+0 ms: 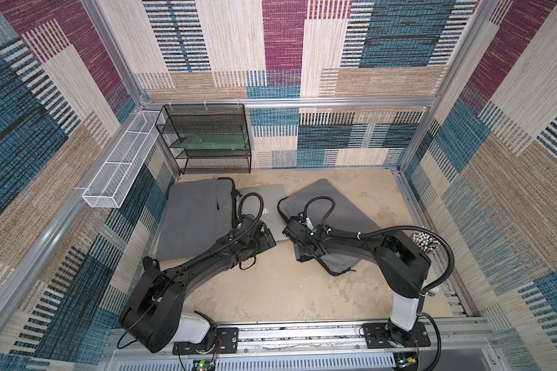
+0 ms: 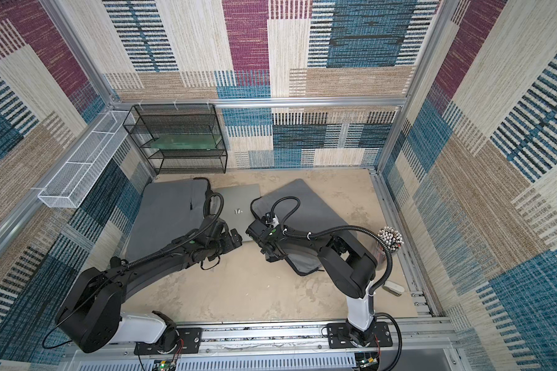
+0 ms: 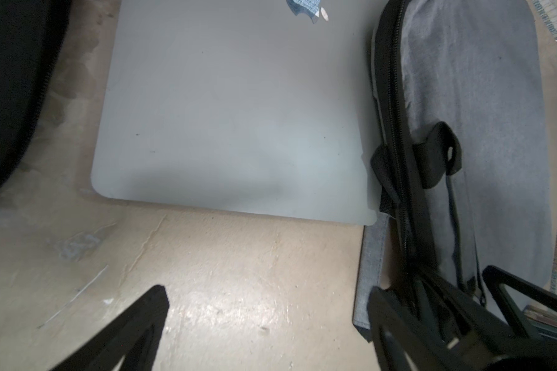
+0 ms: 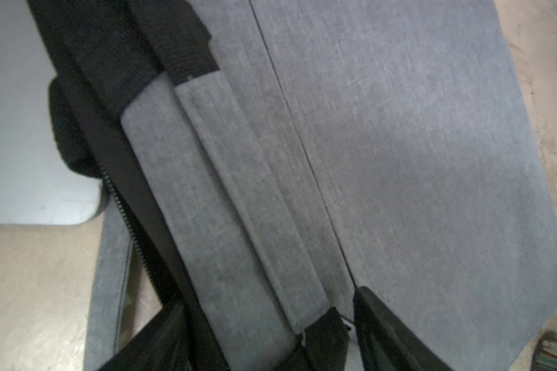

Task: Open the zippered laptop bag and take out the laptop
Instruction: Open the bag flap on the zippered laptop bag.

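The laptop (image 3: 232,112) is seen as silver-grey. The bag (image 4: 399,144) is woven in heathered grey, edged with a black zip band; the second bag (image 1: 193,218) is coloured the same grey. The table (image 1: 270,289) is mottled beige. The walls (image 1: 303,48) are patterned in striped patches of blue, magenta, cream and tan. The rack (image 1: 206,160) is black mesh, the basket (image 1: 116,173) white mesh.

In both top views we look steeply down on the whole tabletop (image 1: 270,289); our wrist cameras sit close, sharing the laptop (image 3: 232,112) corner and grey laptop bag (image 4: 399,144).
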Controlling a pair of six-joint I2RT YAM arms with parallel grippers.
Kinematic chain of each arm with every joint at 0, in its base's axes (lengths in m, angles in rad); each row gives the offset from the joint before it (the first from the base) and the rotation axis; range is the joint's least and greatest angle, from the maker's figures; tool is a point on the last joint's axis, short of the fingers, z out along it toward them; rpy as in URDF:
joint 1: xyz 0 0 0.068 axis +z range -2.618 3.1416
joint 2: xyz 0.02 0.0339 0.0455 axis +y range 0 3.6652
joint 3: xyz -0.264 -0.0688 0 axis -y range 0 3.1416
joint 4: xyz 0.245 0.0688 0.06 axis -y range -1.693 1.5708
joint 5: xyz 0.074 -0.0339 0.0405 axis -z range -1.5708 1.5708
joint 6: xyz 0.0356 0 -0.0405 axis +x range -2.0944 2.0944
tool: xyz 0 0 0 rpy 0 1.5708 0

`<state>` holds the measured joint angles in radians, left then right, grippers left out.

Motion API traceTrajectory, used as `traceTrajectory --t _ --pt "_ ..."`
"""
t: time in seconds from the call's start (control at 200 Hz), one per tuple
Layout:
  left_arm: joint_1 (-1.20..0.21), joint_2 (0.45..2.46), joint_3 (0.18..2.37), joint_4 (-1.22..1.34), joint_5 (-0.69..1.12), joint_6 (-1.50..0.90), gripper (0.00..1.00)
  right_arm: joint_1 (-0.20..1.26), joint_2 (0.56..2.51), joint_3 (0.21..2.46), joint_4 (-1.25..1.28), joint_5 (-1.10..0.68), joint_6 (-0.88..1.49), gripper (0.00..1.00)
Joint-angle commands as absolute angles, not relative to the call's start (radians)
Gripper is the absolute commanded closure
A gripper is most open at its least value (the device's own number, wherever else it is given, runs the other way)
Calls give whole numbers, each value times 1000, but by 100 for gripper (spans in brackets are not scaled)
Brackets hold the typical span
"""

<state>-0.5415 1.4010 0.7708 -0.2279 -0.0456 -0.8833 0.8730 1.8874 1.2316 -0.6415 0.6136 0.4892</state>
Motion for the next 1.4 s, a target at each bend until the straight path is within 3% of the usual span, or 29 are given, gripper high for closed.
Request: traceTrajectory --t 0.0,0.17,0.421,0.551,0.816,1.342,1.397 --pt "-541 1407 774 -209 -33 -888 1 869 1891 1245 -659 676 519 28" --pt "-541 1408 775 -206 -27 -888 1 841 1876 1237 -659 698 552 40" --pt "-540 1412 777 -198 -25 -901 1 801 1857 1218 -617 705 561 84" --pt "-530 1411 761 -147 5 -921 0 790 1837 1229 -624 724 572 100" --pt "-525 1452 788 -57 101 -908 1 756 1760 1241 -629 736 602 100" --pt "-614 1696 971 196 282 -996 0 589 1569 1199 -530 494 564 100" --pt "-625 1734 1001 222 304 -1008 4 565 1550 1191 -519 464 569 100"
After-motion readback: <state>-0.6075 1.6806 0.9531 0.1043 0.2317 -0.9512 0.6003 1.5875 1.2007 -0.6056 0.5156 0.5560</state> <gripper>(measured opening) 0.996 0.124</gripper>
